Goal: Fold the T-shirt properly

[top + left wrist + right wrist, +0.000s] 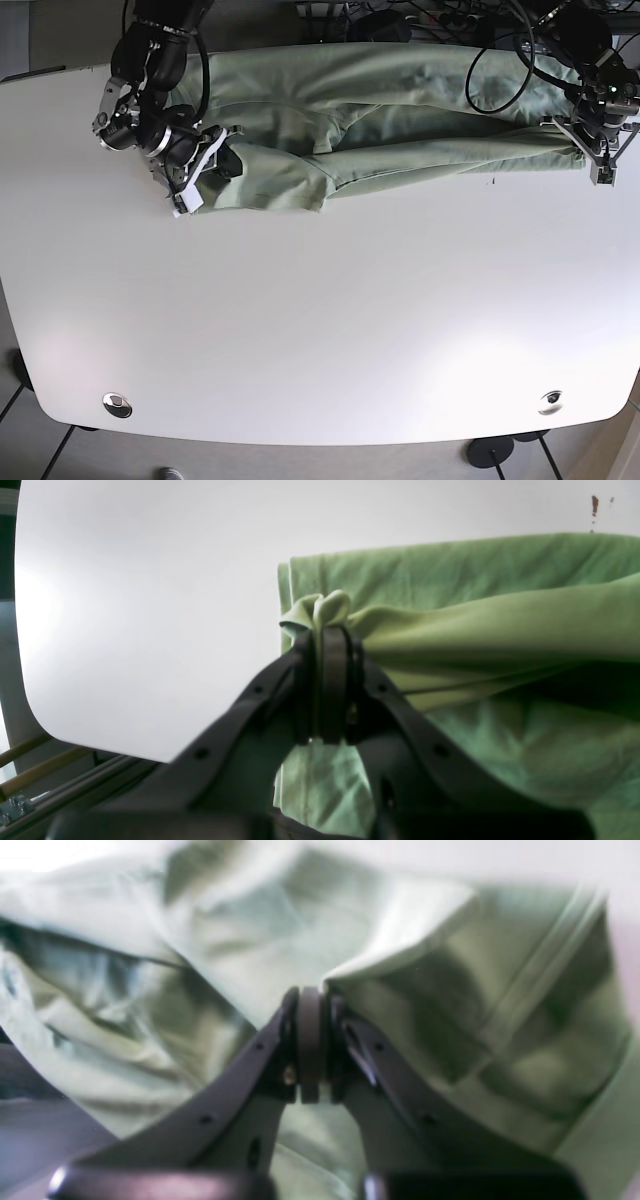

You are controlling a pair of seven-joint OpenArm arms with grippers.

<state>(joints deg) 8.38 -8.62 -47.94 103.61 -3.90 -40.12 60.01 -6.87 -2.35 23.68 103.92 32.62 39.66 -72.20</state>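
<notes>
white table [320, 330], tiled floor [20, 420]

The T-shirt [500, 630] is soft green cloth with a fine knit, dull, not shiny. It bunches in small folds right above the left gripper's [327, 630] fingers [334, 680], which look like smooth black plastic. The table [320, 330] is smooth and white with a soft shine.

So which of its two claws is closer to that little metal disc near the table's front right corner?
Left. The left gripper pinches the T-shirt at the table's right edge, on the same side as the disc. The right gripper grips the shirt's far left end, diagonally across.
</notes>
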